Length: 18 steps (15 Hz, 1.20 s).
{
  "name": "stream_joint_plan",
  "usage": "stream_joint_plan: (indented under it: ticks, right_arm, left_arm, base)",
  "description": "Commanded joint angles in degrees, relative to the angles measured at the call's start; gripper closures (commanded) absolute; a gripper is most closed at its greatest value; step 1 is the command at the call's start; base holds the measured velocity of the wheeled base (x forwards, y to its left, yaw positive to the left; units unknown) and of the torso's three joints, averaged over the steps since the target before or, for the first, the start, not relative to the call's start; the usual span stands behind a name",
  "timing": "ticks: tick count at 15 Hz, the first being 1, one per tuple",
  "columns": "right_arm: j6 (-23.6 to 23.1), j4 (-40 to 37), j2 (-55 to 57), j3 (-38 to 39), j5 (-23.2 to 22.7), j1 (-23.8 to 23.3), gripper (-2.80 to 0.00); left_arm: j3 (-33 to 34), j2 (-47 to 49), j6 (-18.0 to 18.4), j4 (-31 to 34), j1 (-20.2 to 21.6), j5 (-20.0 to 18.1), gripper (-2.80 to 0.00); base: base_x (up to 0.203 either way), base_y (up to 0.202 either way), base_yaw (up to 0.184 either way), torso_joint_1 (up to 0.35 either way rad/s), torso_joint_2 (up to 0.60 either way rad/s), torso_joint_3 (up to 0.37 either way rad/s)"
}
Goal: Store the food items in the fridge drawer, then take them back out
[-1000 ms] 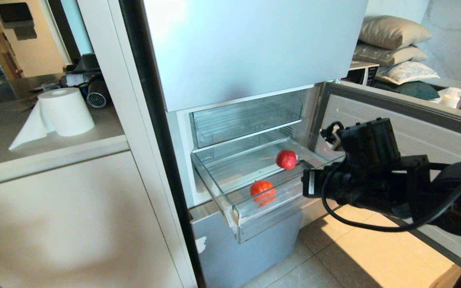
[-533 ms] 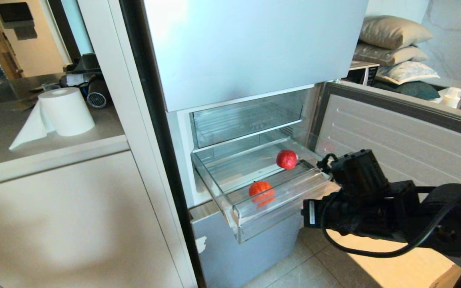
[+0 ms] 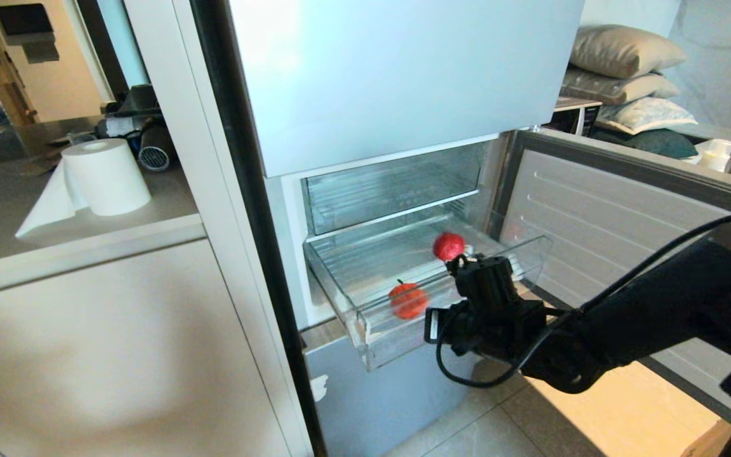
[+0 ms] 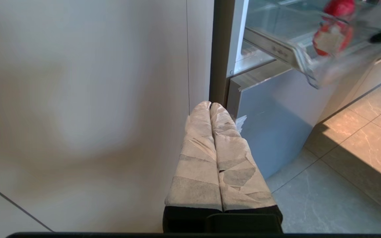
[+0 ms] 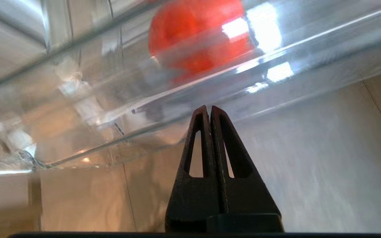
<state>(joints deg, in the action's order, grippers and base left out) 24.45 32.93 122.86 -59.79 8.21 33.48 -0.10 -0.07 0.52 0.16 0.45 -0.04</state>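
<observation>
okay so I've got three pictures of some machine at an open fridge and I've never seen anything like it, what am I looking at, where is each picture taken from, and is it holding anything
This is a wheeled robot with two arms, each ending in jaws. The wide picture comes from a camera on its head, looking down at an open fridge. The other two come from cameras on its wrists, looking along the jaws.

The clear fridge drawer is pulled out, with two red food items lying in it. A paper roll stands on the counter to the left.

The right gripper, jaws shut and empty, points at the drawer's clear front from just below; whether it touches is unclear. The left gripper, padded in pale tape, is shut, holds nothing, and hangs low beside the cabinet.
</observation>
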Motion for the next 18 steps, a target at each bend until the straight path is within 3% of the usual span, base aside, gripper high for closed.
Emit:
stream_joint_plan:
  ticks: [1,4,10,18]
  right_arm:
    - [-0.1,4.9,5.7,-2.5,0.3,-0.2,0.00]
    - [-0.4,15.9,8.8,-5.2,7.9,0.2,0.00]
    - [-0.6,16.2,8.6,-1.4,8.1,0.7,0.00]
    - [-2.7,17.9,21.9,-20.3,9.6,0.6,0.00]
  left_arm:
    - [0.0,0.1,0.0,0.0,0.0,0.0,0.00]
    - [0.0,0.1,0.0,0.0,0.0,0.0,0.00]
    - [0.0,0.1,0.0,0.0,0.0,0.0,0.00]
    - [0.0,0.1,0.0,0.0,0.0,0.0,0.00]
  base:
    - [0.000,0.000,0.000,0.000,0.00,0.000]
    - [0.000,0.000,0.000,0.000,0.00,0.000]
    - [0.000,0.000,0.000,0.000,0.00,0.000]
    - [0.000,0.000,0.000,0.000,0.00,0.000]
